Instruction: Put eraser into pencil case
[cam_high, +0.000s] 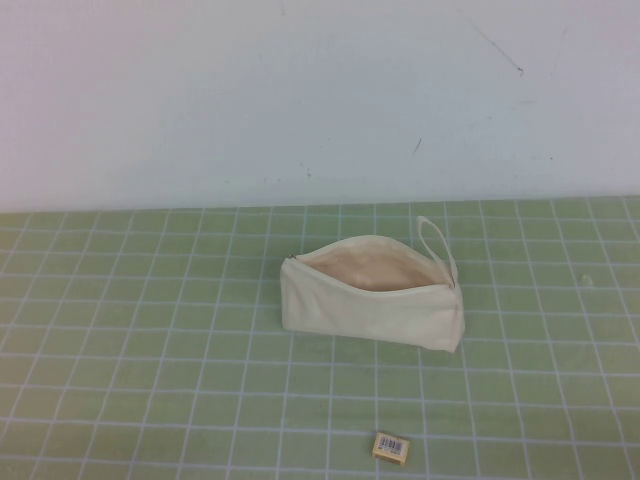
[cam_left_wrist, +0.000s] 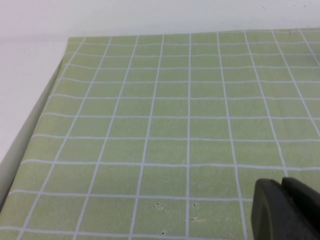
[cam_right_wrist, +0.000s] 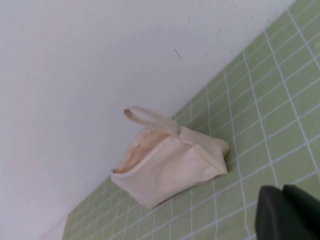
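Pencil case unzipped, mouth open, on tabletop. Eraser near front edge, well apart from case. Left end effector and right end effector each above tabletop, only dark corner visible; opening cannot be told.

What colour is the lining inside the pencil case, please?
Pale beige, best seen in the high view through the pencil case's open top.

A green mat ruled in white grid lines covers the worktop, whose bare white edge shows beside the mat, and a white wall with a few dark marks stands behind it.
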